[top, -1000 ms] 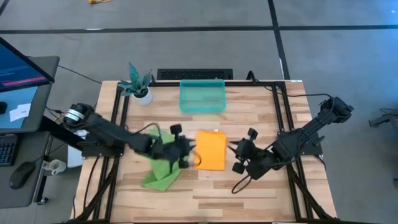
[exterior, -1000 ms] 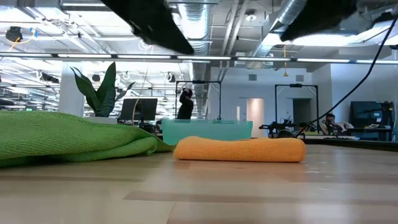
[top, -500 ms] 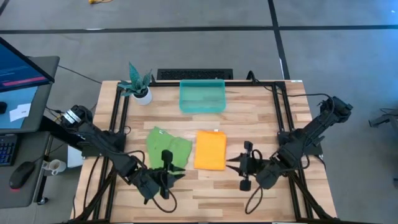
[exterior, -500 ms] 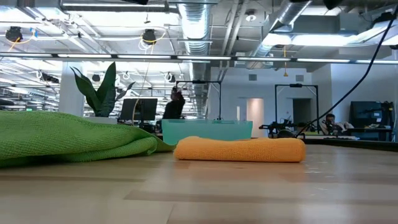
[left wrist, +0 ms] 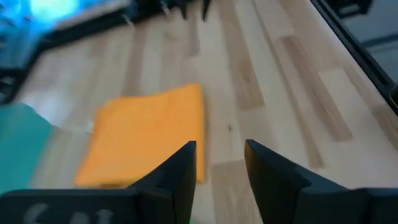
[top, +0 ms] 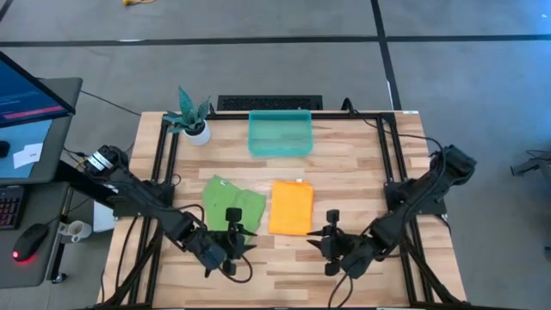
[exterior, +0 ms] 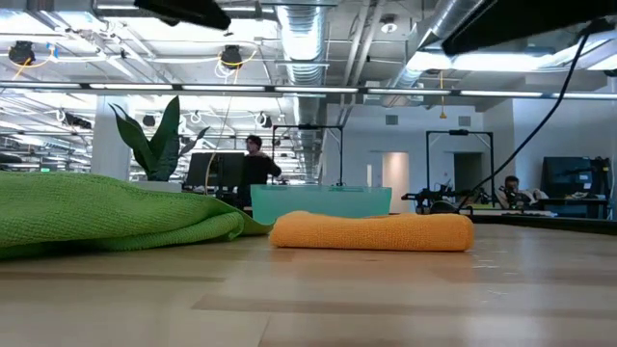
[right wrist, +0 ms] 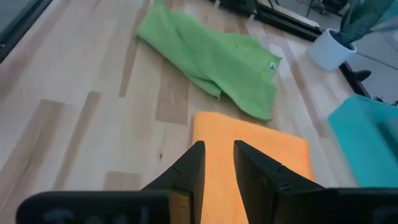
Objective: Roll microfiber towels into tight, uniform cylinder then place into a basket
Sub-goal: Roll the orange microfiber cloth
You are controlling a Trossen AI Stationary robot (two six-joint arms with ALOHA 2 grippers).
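Two towels lie flat mid-desk: orange towel (top: 291, 207), long axis running toward the teal basket (top: 280, 133), green towel (top: 232, 201) beside it. Right gripper (top: 331, 242), nearest the orange towel's near edge, and left gripper (top: 232, 240) both hold nothing, fingers slightly parted.

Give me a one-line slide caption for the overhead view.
Both arms hover near the table's front edge; green towel and orange towel lie unrolled, teal basket empty.

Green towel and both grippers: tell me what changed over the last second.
The left gripper left the green towel as it lay and drew back to the table's near edge. The right gripper also retreated nearward. The orange towel and teal basket stayed put.
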